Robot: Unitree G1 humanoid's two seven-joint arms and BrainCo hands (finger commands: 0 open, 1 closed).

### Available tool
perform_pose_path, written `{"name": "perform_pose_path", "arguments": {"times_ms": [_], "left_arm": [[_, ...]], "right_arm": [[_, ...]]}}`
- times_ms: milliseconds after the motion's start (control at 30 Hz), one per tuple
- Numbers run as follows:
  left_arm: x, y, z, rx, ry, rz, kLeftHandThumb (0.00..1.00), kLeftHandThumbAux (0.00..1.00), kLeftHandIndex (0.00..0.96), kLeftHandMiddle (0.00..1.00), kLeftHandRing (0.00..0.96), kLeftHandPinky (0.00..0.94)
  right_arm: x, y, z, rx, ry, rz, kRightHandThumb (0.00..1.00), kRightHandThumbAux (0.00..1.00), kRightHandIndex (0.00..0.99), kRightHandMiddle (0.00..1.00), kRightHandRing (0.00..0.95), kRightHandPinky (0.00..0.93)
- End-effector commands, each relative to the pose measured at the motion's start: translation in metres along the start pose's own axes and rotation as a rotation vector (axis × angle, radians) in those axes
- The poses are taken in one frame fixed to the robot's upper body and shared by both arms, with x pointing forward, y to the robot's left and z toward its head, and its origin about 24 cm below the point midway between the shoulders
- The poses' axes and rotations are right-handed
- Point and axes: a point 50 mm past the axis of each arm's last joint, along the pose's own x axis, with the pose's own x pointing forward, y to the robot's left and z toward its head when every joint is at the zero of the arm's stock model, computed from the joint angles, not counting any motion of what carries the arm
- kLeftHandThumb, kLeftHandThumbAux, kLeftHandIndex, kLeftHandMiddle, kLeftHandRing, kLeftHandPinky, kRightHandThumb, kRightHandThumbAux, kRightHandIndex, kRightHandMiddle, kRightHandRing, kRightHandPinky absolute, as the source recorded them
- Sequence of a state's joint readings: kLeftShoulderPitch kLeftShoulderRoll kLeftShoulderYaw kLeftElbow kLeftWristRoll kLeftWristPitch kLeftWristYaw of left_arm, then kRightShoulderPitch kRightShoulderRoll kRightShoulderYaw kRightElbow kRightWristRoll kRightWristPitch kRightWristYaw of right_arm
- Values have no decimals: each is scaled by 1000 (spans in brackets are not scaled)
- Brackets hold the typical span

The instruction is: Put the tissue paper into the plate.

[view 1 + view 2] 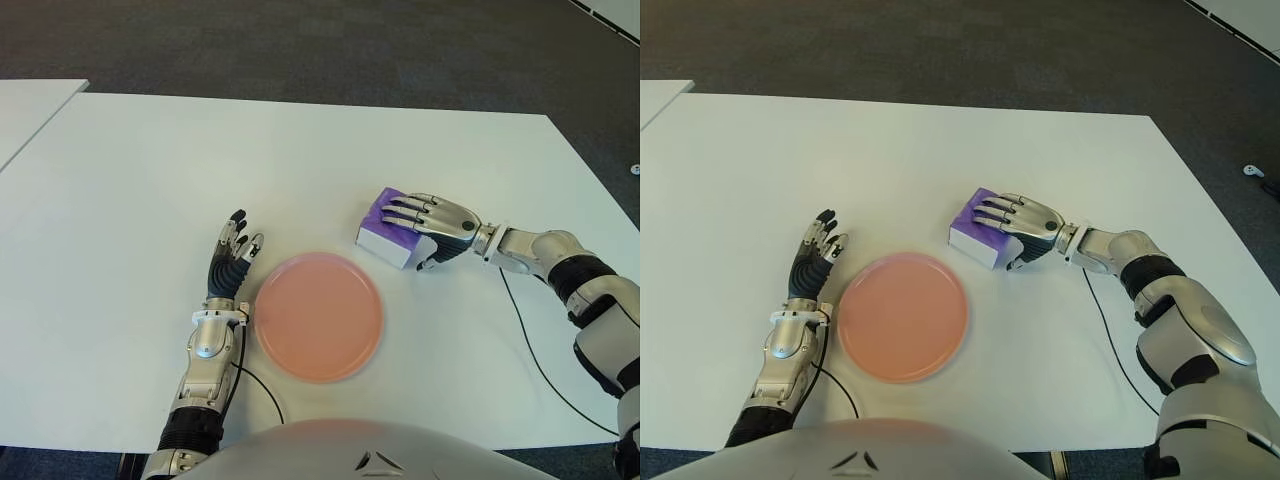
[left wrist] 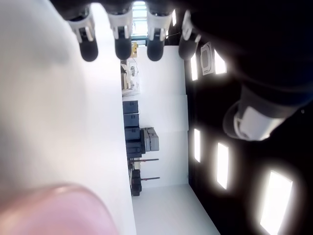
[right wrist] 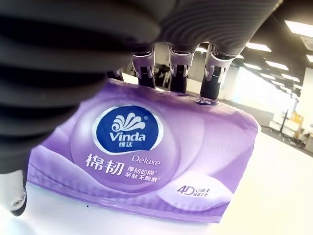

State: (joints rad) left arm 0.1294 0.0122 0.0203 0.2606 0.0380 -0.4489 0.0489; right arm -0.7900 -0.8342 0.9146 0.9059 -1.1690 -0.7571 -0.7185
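Nearest to me, at the bottom of the eye views, I see the rounded top of the robot's own body [image 1: 330, 450], and just beyond it the white table [image 1: 150, 170] begins.

On the table the pink plate [image 1: 318, 315] lies close in front of the body, slightly toward 11 o'clock of centre, and I see nothing in it. My left hand [image 1: 227, 262] shows at the plate's 9 o'clock, just beside its rim, palm facing the plate with the fingers stretched out straight and slightly apart toward 12 o'clock, holding nothing. Its wrist view shows four fingertips [image 2: 89, 49] extended in a row above the white surface, with the plate's pink edge blurred in one corner. A thin black cable [image 1: 262, 385] runs from that forearm across the table near the plate's 7 o'clock.

Farther out, at about 1 o'clock from the plate and a little apart from its rim, the tissue pack [image 1: 392, 240] sits on the table, purple on top with white sides. My right hand [image 1: 436, 225] comes in from 3 o'clock and lies over the pack, fingers draped across its top and the thumb low at its near side. In the right wrist view the fingertips [image 3: 178, 73] press the pack's far upper edge, so I read the hand as resting open over it.

Beyond the table's far edge lies dark carpet [image 1: 330, 50].
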Motion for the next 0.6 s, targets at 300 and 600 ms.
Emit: {"name": "perform_pose_path", "arguments": {"times_ms": [300, 600], "left_arm": [[0, 1, -1, 2, 8, -24, 0, 508, 0, 0, 0, 0], [1, 1, -1, 6, 5, -33, 0, 504, 0, 0, 0, 0]], "right_arm": [[-5, 16, 12, 24, -28, 105, 502, 563, 0, 16, 0, 0], [-3, 16, 13, 24, -27, 107, 502, 563, 0, 16, 0, 0]]}}
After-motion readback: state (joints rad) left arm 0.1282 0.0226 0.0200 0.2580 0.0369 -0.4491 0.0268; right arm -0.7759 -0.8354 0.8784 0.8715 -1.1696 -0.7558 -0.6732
